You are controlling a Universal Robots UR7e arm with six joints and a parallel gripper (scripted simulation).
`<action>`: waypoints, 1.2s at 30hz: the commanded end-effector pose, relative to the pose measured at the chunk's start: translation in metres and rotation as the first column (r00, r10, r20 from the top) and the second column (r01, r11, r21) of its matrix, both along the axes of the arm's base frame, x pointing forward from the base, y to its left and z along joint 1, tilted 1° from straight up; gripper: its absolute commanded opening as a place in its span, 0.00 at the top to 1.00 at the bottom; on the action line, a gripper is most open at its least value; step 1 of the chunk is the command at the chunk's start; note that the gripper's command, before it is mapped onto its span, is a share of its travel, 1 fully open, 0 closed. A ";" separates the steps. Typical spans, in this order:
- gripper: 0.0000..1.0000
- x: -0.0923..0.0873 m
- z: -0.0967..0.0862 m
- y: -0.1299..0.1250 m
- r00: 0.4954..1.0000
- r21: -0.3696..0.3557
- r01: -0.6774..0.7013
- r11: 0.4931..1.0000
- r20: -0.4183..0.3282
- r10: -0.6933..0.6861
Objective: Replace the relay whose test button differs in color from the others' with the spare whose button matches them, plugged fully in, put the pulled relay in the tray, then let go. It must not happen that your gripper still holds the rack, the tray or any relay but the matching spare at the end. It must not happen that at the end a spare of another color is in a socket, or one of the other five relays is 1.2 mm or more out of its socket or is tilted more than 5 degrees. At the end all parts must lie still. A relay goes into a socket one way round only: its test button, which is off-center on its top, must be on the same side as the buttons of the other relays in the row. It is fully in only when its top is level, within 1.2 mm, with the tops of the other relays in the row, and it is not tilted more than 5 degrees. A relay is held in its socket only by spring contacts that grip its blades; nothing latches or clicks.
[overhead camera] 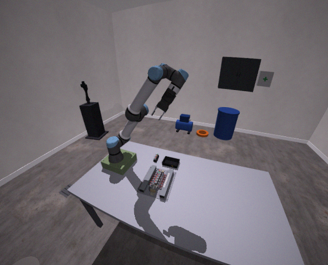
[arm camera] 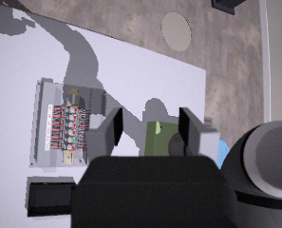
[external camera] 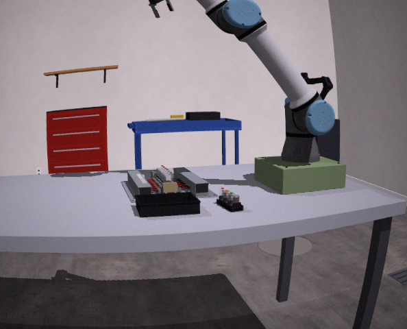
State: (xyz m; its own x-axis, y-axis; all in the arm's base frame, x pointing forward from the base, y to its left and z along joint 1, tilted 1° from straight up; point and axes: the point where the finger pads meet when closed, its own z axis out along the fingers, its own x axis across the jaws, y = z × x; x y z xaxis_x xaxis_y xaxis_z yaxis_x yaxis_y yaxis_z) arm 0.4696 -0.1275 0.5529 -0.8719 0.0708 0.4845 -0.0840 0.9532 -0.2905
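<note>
The relay panel [overhead camera: 156,181] lies on the table, also in the exterior view [external camera: 167,181] and the wrist view [arm camera: 66,125]. Its row of relays [arm camera: 72,127] shows red test buttons, with one green button [arm camera: 72,140] near the tray end. The black tray [overhead camera: 170,162] [external camera: 167,204] [arm camera: 49,195] lies beside the panel. The spare holder [overhead camera: 155,160] holds a few spares [external camera: 229,200] with red, orange and green buttons. My gripper [overhead camera: 158,112] [arm camera: 150,119] hangs high above the table, open and empty; its fingers show at the top edge of the exterior view [external camera: 160,6].
The arm's green base block [overhead camera: 118,161] stands at the table's corner near the spare holder [external camera: 300,174]. The rest of the room, with a blue barrel [overhead camera: 226,122] and a red drawer cabinet [external camera: 77,139], is off the table.
</note>
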 end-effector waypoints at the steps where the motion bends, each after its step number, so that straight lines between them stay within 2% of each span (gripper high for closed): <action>1: 0.00 -0.001 0.000 0.000 0.999 0.019 0.025 1.000 -0.032 -0.024; 5: 0.00 -0.001 0.000 0.000 0.979 0.088 0.131 0.987 -0.169 -0.114; 17: 0.00 -0.001 0.000 0.000 0.979 0.088 0.131 0.987 -0.169 -0.114; 18: 0.00 -0.003 -0.001 -0.001 0.998 0.026 0.034 0.999 -0.045 -0.033; 22: 0.00 -0.002 -0.001 -0.001 0.976 0.094 0.141 0.986 -0.182 -0.122; 34: 0.00 -0.002 -0.001 -0.001 0.976 0.094 0.141 0.986 -0.182 -0.122; 35: 0.00 -0.004 -0.002 -0.001 0.998 0.029 0.039 0.999 -0.051 -0.038; 36: 0.00 -0.003 -0.002 -0.001 0.994 0.047 0.065 0.997 -0.085 -0.061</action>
